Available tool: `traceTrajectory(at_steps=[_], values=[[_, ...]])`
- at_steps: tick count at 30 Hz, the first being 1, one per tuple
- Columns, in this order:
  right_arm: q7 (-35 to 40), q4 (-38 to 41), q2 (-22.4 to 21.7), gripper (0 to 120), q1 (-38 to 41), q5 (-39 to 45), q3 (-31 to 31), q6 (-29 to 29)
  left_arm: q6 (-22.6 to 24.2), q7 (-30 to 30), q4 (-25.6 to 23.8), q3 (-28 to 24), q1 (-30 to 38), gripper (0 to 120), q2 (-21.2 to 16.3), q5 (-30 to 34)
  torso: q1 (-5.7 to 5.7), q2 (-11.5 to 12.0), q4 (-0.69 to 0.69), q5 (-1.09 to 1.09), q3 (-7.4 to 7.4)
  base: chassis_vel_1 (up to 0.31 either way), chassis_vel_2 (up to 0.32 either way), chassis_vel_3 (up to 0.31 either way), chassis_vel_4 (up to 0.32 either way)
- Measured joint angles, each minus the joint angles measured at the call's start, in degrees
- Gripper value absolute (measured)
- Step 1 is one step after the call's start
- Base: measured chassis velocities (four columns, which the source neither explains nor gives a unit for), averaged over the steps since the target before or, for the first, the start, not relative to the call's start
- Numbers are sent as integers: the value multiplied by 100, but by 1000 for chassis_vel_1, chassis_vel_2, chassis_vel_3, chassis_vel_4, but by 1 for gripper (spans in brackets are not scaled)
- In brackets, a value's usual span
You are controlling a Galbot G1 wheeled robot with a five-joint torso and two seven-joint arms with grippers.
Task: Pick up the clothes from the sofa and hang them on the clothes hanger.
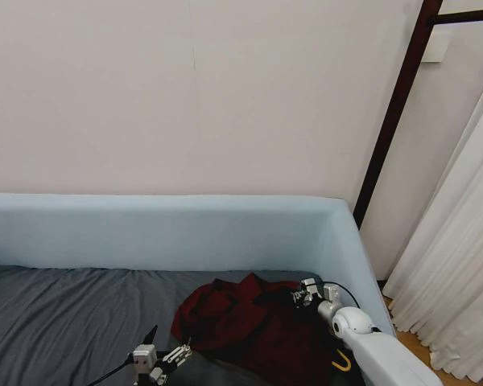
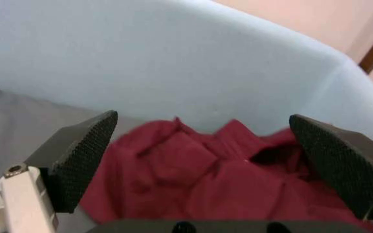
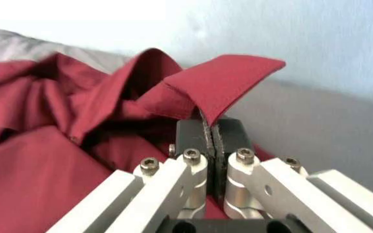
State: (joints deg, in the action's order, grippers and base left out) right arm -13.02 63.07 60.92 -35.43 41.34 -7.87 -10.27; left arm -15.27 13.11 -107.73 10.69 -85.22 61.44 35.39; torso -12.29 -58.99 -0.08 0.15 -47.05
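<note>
Right pincer [image 1: 300,295] is clamped on a fold at the far right edge of the shirt [image 1: 241,326]. Its wrist view shows the jaws shut flat, with a collar-like flap standing up out of them. The shirt is a red heap on the sofa [image 1: 169,233] seat. Left pincer [image 1: 165,358] hangs just off the shirt's near left edge, jaws wide and empty, aimed across the heap. Step in hand, as I read it: lift the shirt off the seat. The bite looks thin, with only the root of the flap between the pads, so I'd lift slowly and straight up from the shirt with no sideways yank, and watch for the fold creeping out. The rest of the shirt is bunched, so expect it to unfold and swing as it rises. Get the lowest hem clear of the seat before heading for the rack [image 1: 394,112], whose dark pole stands right of and behind the shirt. If the grip looks marginal, the left pincer could take a second fold on the shirt's left side to spread it. Risk: cloth dragging over the sofa arm just right of the shirt.
</note>
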Motion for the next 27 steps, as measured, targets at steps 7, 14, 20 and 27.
traceTrajectory(at_steps=[7, 14, 20, 27], values=[[188, 1011, -487, 0, -231, 258, -17, -164, 562, 252, 9, -724, 768, 100, -199, 1121, 0, 0, 0, 2, 0, 0, 0, 0, 0], [337, 1926, -965, 0, -445, 427, 79, -225, 798, 534, 479, -1435, 1746, 100, -313, 1407, 0, 0, -1, 0, 0, 0, 0, 0, 0], [408, 2349, -1188, 0, -463, 604, 70, -281, 816, 609, 907, -1816, 2520, 100, -6, 1358, -1, 0, 0, 0, 0, 0, 0, 0, 0], [438, 2493, -1250, 0, -447, 680, 49, -297, 788, 645, 1462, -2235, 3007, 100, 269, 991, 0, 0, 0, 1, 0, 0, 0, 0, 0]])
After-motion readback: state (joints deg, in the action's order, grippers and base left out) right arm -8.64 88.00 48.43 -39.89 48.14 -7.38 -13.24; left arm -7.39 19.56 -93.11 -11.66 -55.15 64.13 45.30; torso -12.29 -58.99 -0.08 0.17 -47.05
